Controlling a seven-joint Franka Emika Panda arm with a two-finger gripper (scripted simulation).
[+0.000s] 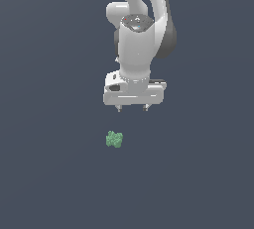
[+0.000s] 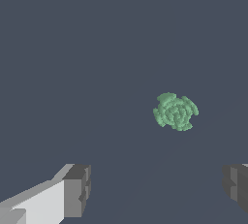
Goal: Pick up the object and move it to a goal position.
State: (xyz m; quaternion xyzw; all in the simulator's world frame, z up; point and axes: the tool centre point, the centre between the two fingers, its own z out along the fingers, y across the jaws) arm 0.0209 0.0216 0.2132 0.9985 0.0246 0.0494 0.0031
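Two dark-grey fingertip pads (image 2: 77, 189) nearest the wrist camera, set wide apart with bare floor between them, so the gripper (image 2: 157, 189) spread and released, clasping nothing. Seen from the exterior view: the same gripper (image 1: 132, 108) hung pointing straight down from the white arm (image 1: 139, 29), its short fingers (image 1: 118, 108) poking out beneath the broad white hand body. Held up in the air, clear of the floor.

Beyond the tool: the object (image 1: 114, 139), a small pale-green knobbly lump with a bumpy surface, lay on the dark grey-blue floor (image 1: 49, 173). Sat lower in the exterior view than the fingers and slightly toward the exterior view's left of the gripper's middle, apart from it, not touched by either pad. Looked narrower than the white hand body above it. In the wrist view, the object (image 2: 175, 111) appeared past the fingertips, nearer the finger that showed only as a dark pad at the frame edge than the one with the white body behind it.

Around it, plain uniform floor (image 2: 72, 48).
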